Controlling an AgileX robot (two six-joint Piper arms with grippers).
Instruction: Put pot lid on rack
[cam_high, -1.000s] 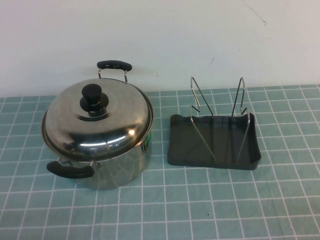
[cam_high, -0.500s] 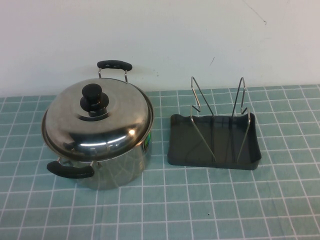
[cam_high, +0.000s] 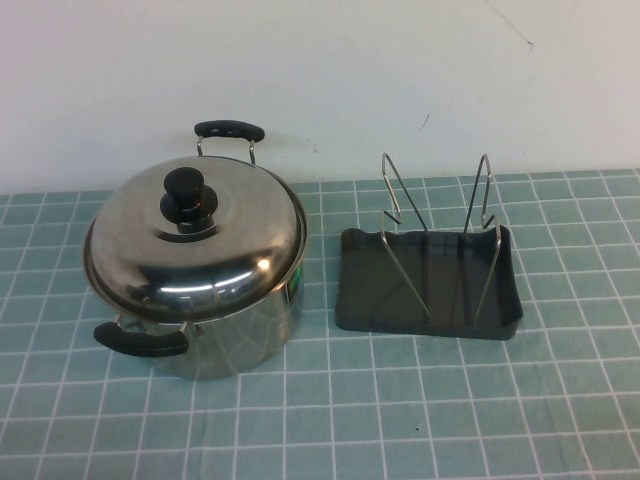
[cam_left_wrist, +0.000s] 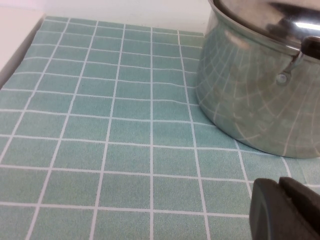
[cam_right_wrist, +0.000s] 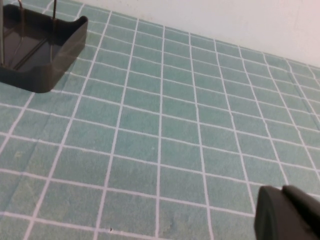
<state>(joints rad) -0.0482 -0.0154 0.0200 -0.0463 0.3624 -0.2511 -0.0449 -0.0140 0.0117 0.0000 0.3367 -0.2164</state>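
The steel pot lid (cam_high: 210, 245) with its black knob (cam_high: 187, 197) sits closed on the steel pot (cam_high: 235, 335) at the left of the high view. The dark grey rack (cam_high: 365, 290) with silver wire uprights (cam_high: 400, 195) stands to the pot's right. Neither gripper shows in the high view. My left gripper (cam_left_wrist: 287, 207) is shut and empty, low over the mat beside the pot's wall (cam_left_wrist: 255, 105). My right gripper (cam_right_wrist: 287, 212) is shut and empty, over bare mat, well away from the rack's corner (cam_right_wrist: 47, 55).
A teal mat with a white grid (cam_high: 400, 410) covers the table. A white wall (cam_high: 330, 70) stands close behind the pot and rack. The pot's two black handles (cam_high: 140, 340) stick out front and back.
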